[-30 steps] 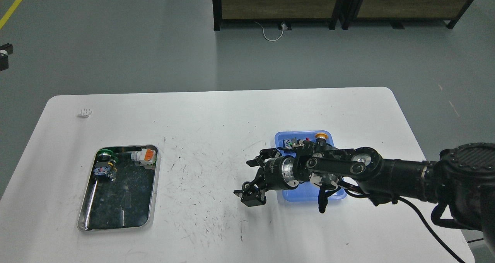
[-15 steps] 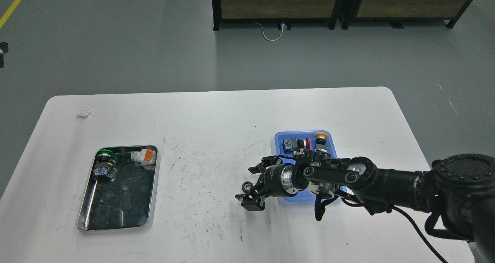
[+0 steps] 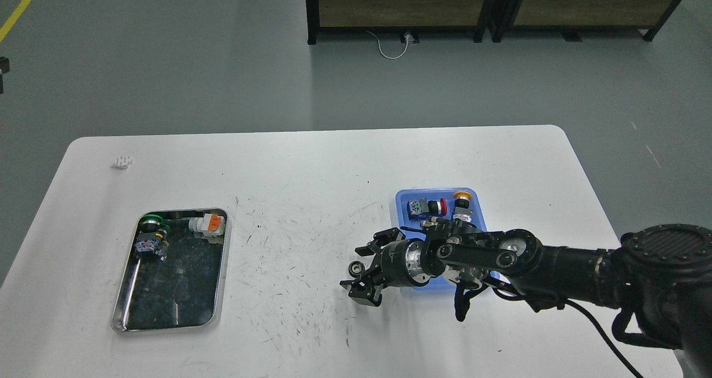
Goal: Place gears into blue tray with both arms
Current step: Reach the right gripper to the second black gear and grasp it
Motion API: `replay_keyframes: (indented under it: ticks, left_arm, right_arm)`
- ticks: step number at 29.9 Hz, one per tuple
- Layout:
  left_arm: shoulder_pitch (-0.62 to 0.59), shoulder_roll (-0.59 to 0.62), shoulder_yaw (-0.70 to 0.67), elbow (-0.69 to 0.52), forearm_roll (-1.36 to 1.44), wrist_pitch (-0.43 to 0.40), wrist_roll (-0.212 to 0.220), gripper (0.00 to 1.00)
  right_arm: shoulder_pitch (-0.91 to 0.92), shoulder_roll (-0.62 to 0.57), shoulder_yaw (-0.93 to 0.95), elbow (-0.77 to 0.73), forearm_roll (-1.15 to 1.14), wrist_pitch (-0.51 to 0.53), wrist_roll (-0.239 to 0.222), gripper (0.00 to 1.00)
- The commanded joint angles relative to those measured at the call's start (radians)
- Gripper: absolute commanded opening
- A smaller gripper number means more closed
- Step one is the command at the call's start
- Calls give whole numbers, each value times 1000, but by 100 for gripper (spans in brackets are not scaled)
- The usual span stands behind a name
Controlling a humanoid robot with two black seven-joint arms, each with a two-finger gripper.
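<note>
One small black gear [image 3: 356,268] lies on the white table just left of the blue tray [image 3: 401,201]. My right gripper [image 3: 352,267] comes in from the right, low over the table, and is open. One finger [image 3: 374,243] is behind the gear and the other [image 3: 362,292] in front of it, so the gear sits in the gap. I cannot tell whether either finger touches it. My right arm [image 3: 478,255] hides the tray's near half. I see no other gear. A tip of my left gripper shows at the left edge.
Two push-button switches, one red-capped [image 3: 427,207] and one yellow-capped [image 3: 460,199], lie in the blue tray's far end. A steel tray [image 3: 129,289] at the left holds green [image 3: 149,230] and orange [image 3: 208,223] switches. A small white part [image 3: 121,161] sits far left.
My right gripper has dropped lower around the gear and its fingers stand closer together. The arm has come down too, uncovering more of the switches in the blue tray.
</note>
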Motion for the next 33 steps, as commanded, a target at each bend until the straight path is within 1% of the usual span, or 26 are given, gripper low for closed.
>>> replay_keyframes:
  ticks: [1, 2, 7, 17, 20, 29, 33]
  left_arm:
    - [0, 0, -2, 0, -1, 0, 1, 98]
    - [0, 0, 0, 0, 1, 0, 1, 98]
    - [-2, 0, 0, 0, 1, 0, 2, 98]
    - [-2, 3, -2, 0, -1, 0, 1, 98]
    - [-2, 8, -3, 0, -1, 0, 1, 98]
    - [-2, 12, -3, 0, -1, 0, 1, 98]
    - [-2, 14, -3, 0, -1, -1, 1, 98]
  right_arm:
    - [-18, -7, -1, 0, -2, 0, -3, 70]
    - [-21, -8, 1, 0, -2, 0, -3, 67]
    - [-24, -11, 13, 0, -3, 0, 0, 63]
    - [-17, -10, 30, -8, -3, 0, 2, 63]
    - [-12, -10, 31, -8, -3, 0, 2, 59]
    - [-15, -8, 31, -8, -11, 0, -1, 58]
    - [-15, -7, 28, -11, -20, 0, -1, 54]
